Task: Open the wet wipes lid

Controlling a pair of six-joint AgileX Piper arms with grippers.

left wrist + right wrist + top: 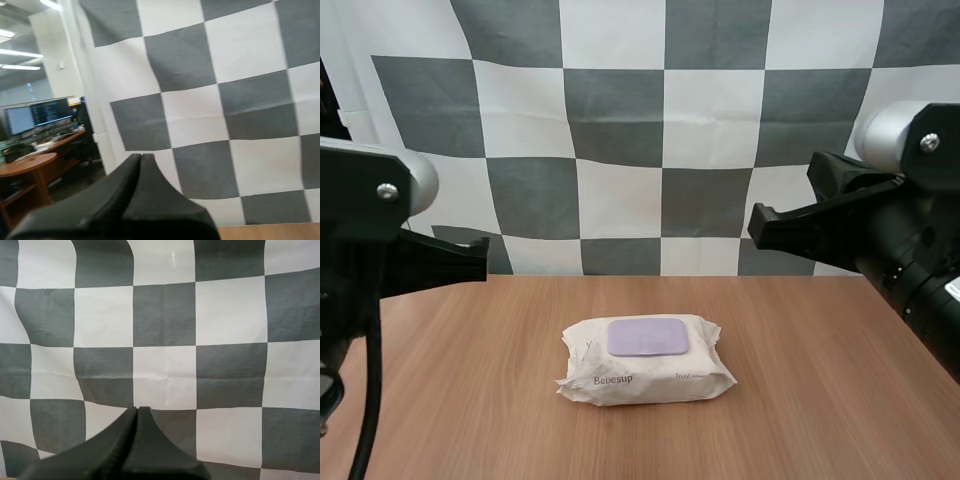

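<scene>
The soft white pack of wet wipes (645,362) is wrapped in thin plastic film, creased and crinkled towards its sealed ends, with a dull, almost papery look under grey print. Its flat lilac rounded-rectangle lid (648,337) is hard plastic, smooth and matt. The brown wood-grain table (820,400) is smooth, with a faint even sheen. The black two-fingered left gripper (141,159) looks like matt moulded plastic, slightly grainy, and the black two-fingered right gripper (137,411) has the same dull finish. The rounded silver-grey left joint cap (415,180) and the matching right joint cap (885,135) are smooth with a soft gloss, each beside a small bright metal screw set in matt black housing
</scene>
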